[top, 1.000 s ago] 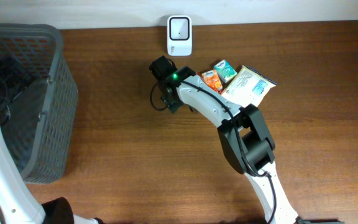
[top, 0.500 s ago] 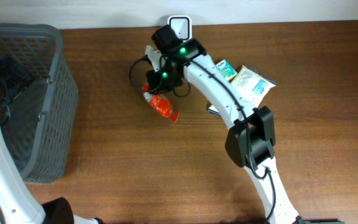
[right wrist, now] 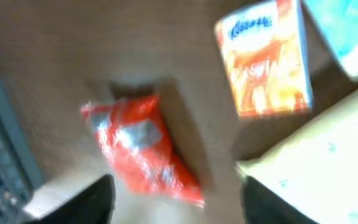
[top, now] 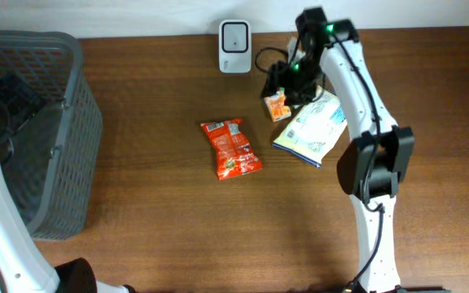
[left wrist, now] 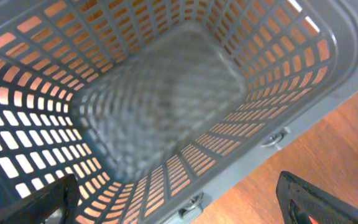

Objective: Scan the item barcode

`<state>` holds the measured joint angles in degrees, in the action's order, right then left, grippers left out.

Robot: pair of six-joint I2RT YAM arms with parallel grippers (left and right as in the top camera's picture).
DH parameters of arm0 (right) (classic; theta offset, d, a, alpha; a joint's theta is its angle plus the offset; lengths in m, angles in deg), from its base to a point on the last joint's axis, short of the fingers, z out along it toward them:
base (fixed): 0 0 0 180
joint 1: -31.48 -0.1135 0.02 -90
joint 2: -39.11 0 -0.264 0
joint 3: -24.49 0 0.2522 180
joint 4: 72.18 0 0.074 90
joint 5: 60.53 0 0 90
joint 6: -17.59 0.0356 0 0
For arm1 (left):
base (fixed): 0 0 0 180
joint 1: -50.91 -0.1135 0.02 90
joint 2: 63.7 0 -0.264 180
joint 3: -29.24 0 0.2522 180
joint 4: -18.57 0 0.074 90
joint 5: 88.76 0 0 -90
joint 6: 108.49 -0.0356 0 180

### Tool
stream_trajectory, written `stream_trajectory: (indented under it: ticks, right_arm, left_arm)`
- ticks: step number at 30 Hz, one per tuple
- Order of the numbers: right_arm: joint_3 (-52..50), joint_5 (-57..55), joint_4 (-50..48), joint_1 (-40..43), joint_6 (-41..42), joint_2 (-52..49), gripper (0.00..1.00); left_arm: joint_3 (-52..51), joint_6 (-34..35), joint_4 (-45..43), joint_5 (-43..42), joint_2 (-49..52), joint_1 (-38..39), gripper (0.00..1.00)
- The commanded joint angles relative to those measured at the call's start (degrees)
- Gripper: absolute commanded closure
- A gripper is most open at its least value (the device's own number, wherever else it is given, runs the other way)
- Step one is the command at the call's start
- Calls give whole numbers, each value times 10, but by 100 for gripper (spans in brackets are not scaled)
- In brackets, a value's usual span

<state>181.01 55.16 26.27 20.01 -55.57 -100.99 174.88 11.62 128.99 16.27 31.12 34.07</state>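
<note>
A red snack bag (top: 230,148) lies flat in the middle of the table, held by nothing; the right wrist view shows it, blurred (right wrist: 138,148), below and ahead of the fingers. The white barcode scanner (top: 234,36) stands at the table's far edge. My right gripper (top: 286,80) hovers to the right of the scanner, above an orange packet (top: 277,106). It is open (right wrist: 179,208), with nothing between its fingers. My left gripper (left wrist: 179,208) is open over the inside of the grey basket (left wrist: 166,106).
A white and blue bag (top: 312,126) lies beside the orange packet (right wrist: 266,59), with a teal packet (right wrist: 347,31) next to them. The grey basket (top: 47,130) fills the table's left end.
The right gripper carried the red snack bag near the scanner, then let it go. The bag now lies mid-table and the arm has swung right over the packets.
</note>
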Motion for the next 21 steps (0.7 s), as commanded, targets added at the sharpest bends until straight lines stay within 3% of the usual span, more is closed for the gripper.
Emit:
stream_trajectory:
  ticks: [1,4,7,8,9,10,11,12,15,17,20,21]
  right_arm:
    - [19,-40,37,-56,-62,9,69]
    - [-85,-111,-44,-124,-13,7,88]
    - [-210,-114,-164,-160,7,7,88]
    - [-257,-114,-220,-167,7,7,82]
    - [-275,-114,-246,-168,6,7,69]
    - [-270,-114,-245,-165,6,9,66]
    - [-248,-114,-226,-157,6,16,59]
    - [-210,-114,-197,-146,-1,26,43]
    - [-95,-114,-81,-119,-16,35,15]
    - [-88,-109,-46,-114,-58,33,1]
    - [-165,-69,-79,-126,-93,28,1]
    - [-209,4,-124,-120,-94,28,1]
  left_arm:
    - [2,7,0,2,-3,-1,1]
    - [2,7,0,2,-3,-1,1]
    - [2,7,0,2,-3,-1,1]
    - [2,7,0,2,-3,-1,1]
    - [2,7,0,2,-3,-1,1]
    - [2,7,0,2,-3,-1,1]
    - [2,7,0,2,-3,-1,1]
    - [2,7,0,2,-3,-1,1]
    - [2,7,0,2,-3,-1,1]
    - [2,7,0,2,-3,-1,1]
    - [2,7,0,2,-3,-1,1]
    - [2,7,0,2,-3,-1,1]
